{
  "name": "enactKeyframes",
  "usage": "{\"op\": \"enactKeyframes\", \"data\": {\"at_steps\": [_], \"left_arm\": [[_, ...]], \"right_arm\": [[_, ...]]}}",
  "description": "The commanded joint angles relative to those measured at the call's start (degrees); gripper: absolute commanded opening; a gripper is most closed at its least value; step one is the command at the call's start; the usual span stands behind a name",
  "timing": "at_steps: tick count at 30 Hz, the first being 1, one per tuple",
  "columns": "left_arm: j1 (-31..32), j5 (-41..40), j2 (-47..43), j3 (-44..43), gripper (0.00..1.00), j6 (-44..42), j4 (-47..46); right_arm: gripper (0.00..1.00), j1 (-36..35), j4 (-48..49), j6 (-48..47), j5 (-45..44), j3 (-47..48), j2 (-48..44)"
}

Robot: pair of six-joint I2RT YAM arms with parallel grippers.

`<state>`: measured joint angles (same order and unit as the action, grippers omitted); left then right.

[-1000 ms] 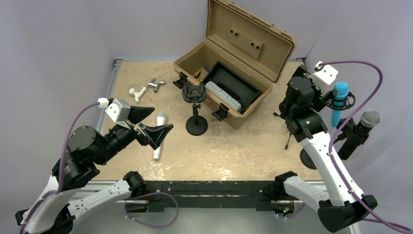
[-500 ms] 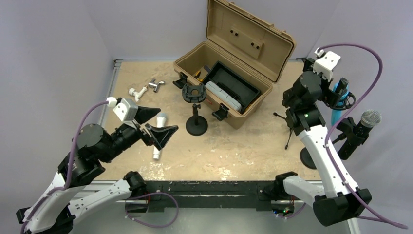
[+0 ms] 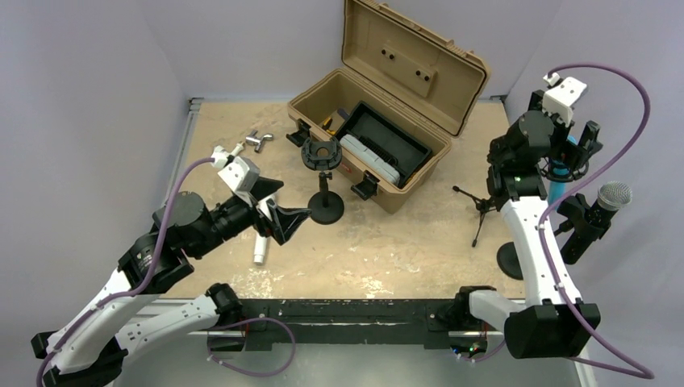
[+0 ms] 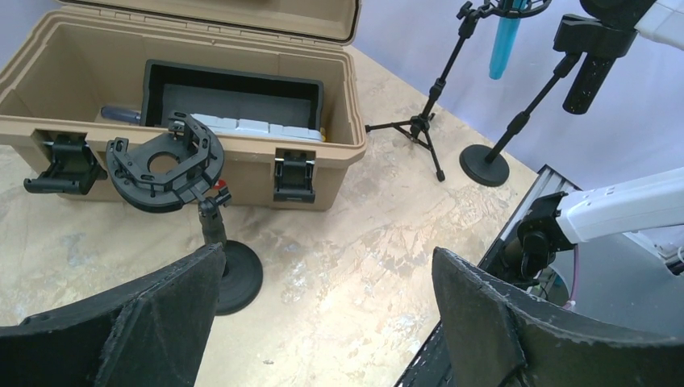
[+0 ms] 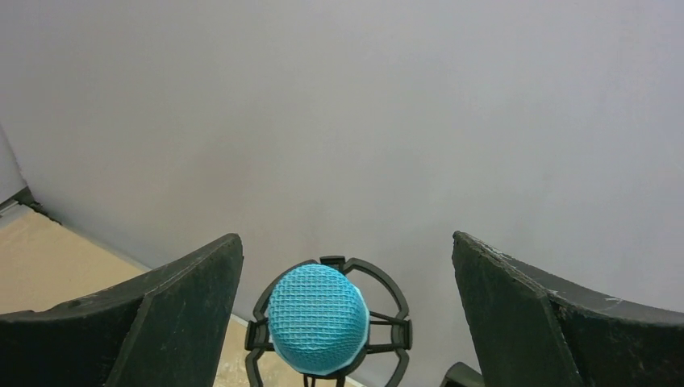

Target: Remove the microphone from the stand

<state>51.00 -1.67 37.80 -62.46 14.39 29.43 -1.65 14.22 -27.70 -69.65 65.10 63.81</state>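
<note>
A blue microphone (image 5: 317, 318) sits upright in a black ring mount (image 5: 393, 292) on a tripod stand (image 3: 482, 211) at the table's right edge. My right gripper (image 5: 347, 238) is open and hovers just above the mic's head, one finger on each side, touching nothing. In the top view the right gripper (image 3: 574, 149) hides most of the mic; only its blue body (image 3: 555, 192) shows. My left gripper (image 3: 278, 211) is open and empty, high over the table near the left centre. In the left wrist view the blue mic (image 4: 506, 36) shows far off.
A black microphone with a silver head (image 3: 613, 196) stands on a round-base stand (image 3: 510, 260) just right of the blue one. An empty ring mount stand (image 3: 323, 153) stands before the open tan toolbox (image 3: 319, 87). White pipe pieces (image 3: 260, 246) lie at the left.
My right gripper has risen and swung right, from beside the blue mic to above it. My left arm has moved forward and right, towards the empty stand.
</note>
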Motion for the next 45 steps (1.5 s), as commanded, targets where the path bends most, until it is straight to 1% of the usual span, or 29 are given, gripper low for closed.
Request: {"op": "enactKeyframes", "data": {"at_steps": [1, 5, 6, 10, 15, 21, 24, 26, 28, 34, 37, 41, 43, 45], "left_arm": [[-0.27, 0.48, -0.78, 0.26, 0.96, 0.56, -2.92], [-0.29, 0.53, -0.89, 0.43, 0.96, 0.38, -2.99], [-0.29, 0.61, -0.95, 0.49, 0.96, 0.37, -2.98], [-0.21, 0.87, -1.32, 0.65, 0.96, 0.29, -3.02], [-0.27, 1.41, -1.42, 0.91, 0.96, 0.25, -3.18], [-0.23, 1.41, -2.15, 0.98, 0.96, 0.02, -3.25], [-0.27, 1.41, -2.42, 1.11, 0.96, -0.07, -3.34], [-0.29, 1.41, -2.49, 1.06, 0.96, -0.25, -3.31], [-0.28, 1.41, -2.39, 1.02, 0.96, -0.24, -3.28], [-0.28, 1.19, -2.27, 1.33, 0.96, 0.10, -3.14], [-0.22, 0.94, -2.21, 1.37, 0.96, 0.11, -3.09], [-0.29, 0.10, -1.88, 1.54, 0.96, -0.14, -3.00], [-0.28, -0.24, -1.65, 1.46, 0.96, -0.24, -2.85], [-0.27, -0.41, -1.61, 1.50, 0.96, -0.36, -2.83]], "right_arm": [[0.99, 1.40, 1.82, 1.66, 5.37, -1.46, 1.65], [0.99, 1.47, 0.71, 3.87, 7.42, -1.94, 2.45], [0.99, 2.97, 1.17, 3.82, 7.55, -2.42, 2.35], [0.99, 4.46, 2.21, 5.04, 8.82, -4.65, 1.14], [0.98, 5.27, 3.28, 4.21, 9.66, -6.81, 0.37], [0.90, 5.59, 2.81, 4.99, 11.04, -7.56, 0.36], [0.81, 5.60, 1.70, 5.08, 12.36, -6.77, -0.15], [0.70, 5.60, 1.58, 4.90, 13.81, -7.01, -1.10], [0.57, 5.52, 1.27, 4.45, 14.85, -7.31, -2.28], [0.31, 4.30, -1.13, 3.42, 14.63, -4.94, -3.48], [0.22, 3.28, -3.73, 4.08, 14.47, -2.48, -2.90], [0.08, 2.15, -7.23, 4.71, 14.38, 1.61, -1.85], [0.05, 0.89, -8.34, 4.76, 14.15, 3.66, -1.75], [0.04, -0.55, -8.46, 4.44, 13.88, 5.30, -2.02]]}}
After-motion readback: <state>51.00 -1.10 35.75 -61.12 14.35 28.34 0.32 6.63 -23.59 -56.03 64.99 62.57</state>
